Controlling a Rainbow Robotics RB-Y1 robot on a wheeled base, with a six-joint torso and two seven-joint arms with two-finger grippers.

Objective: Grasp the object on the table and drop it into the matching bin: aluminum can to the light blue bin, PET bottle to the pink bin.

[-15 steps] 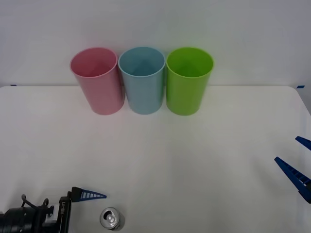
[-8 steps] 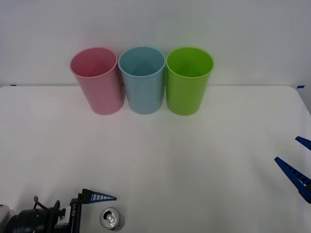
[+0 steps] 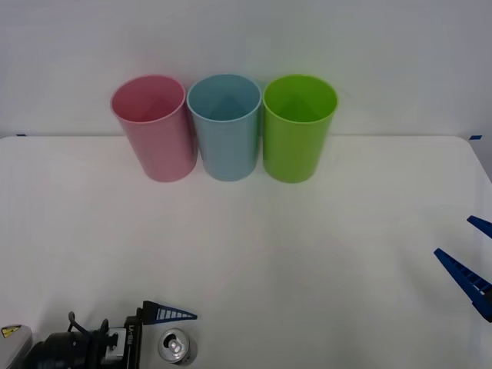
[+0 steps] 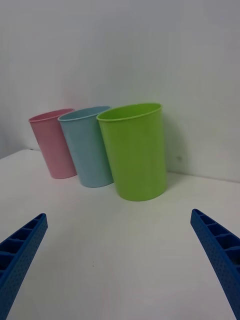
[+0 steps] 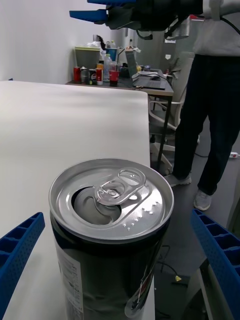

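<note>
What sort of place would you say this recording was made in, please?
Probably a robotics lab or office workspace: a plain white table with three colour-coded bins and one aluminum can laid out as a test, and behind it a cluttered desk with bottles and an office chair.

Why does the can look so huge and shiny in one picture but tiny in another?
In the left wrist view the aluminum can sits right before the camera, its silver top catching light; in the front view the same can sits far below the camera, so it looks tiny.
</note>
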